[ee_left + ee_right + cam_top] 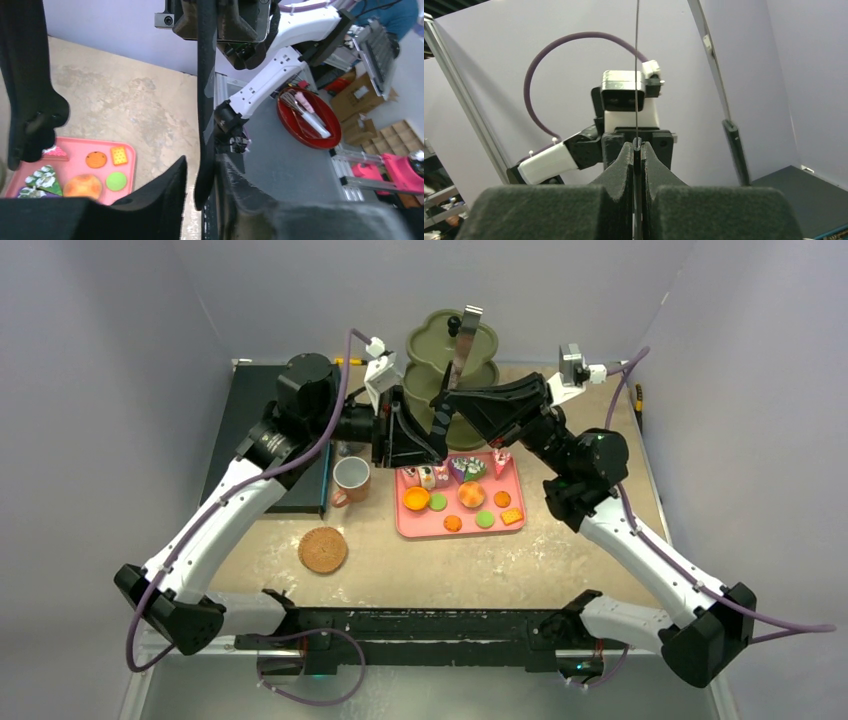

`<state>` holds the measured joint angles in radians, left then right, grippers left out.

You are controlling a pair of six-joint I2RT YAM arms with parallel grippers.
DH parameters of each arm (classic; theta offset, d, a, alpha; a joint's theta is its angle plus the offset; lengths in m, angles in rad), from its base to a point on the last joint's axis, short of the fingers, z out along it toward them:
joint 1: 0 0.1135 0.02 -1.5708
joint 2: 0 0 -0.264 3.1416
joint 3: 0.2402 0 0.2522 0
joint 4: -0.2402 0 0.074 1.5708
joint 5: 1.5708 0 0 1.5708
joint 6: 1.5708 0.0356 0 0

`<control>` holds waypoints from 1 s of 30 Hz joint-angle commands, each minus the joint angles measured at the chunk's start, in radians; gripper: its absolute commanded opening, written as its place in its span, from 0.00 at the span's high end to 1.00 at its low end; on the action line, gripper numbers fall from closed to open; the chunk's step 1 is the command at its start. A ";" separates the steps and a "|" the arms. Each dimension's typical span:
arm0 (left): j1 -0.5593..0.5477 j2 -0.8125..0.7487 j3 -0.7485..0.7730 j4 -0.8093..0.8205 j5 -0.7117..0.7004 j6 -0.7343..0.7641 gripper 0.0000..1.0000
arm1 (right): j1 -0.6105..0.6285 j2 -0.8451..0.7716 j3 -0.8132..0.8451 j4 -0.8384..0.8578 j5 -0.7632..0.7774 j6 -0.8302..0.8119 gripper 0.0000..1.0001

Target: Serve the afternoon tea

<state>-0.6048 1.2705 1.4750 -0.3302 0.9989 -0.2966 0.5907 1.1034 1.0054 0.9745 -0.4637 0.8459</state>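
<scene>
Both arms are meeting above the tray [407, 528], sharing the tongs [466, 338]. The right gripper [636, 150] is clenching one thin steel leg of the tongs, seen edge-on between its pads. The left gripper [202, 165] is straddling a black tong leg. That leg is pressing against one finger [235, 195], while a sliver of light is showing on the other side, so a firm hold cannot be told. The tongs are standing nearly upright, steel end up and black tips down.

The sweets [460, 495] are lying on the tray directly below both sets of fingers, in rows running along its long side, with the cake slices farthest back. The orange mug [351, 480] is standing upright on the table beside the tray, behind the left fingers. Its mouth is facing up and its handle is pointing away from them.
</scene>
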 commanded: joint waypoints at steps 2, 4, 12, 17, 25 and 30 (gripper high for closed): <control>0.068 0.041 -0.008 0.222 0.168 -0.166 0.86 | 0.028 0.001 -0.015 0.099 0.009 0.010 1.00; 0.072 0.048 -0.017 0.231 0.164 -0.186 0.89 | 0.035 0.003 -0.025 0.107 0.013 0.009 1.00; 0.073 0.015 0.022 0.048 0.096 -0.007 1.00 | 0.042 0.034 0.016 -0.092 -0.042 -0.031 0.79; 0.077 -0.009 0.104 -0.246 -0.014 0.285 1.00 | -0.008 0.077 0.217 -0.599 -0.151 -0.264 0.30; 0.080 -0.090 0.030 -0.287 0.027 0.363 1.00 | -0.171 0.001 0.200 -0.749 -0.451 -0.573 0.02; 0.080 -0.066 0.054 -0.392 0.107 0.423 1.00 | -0.195 0.011 0.191 -0.659 -0.540 -0.660 0.02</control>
<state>-0.5293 1.1992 1.5024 -0.6430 1.0218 0.0380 0.4072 1.1133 1.1831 0.2752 -0.8608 0.3237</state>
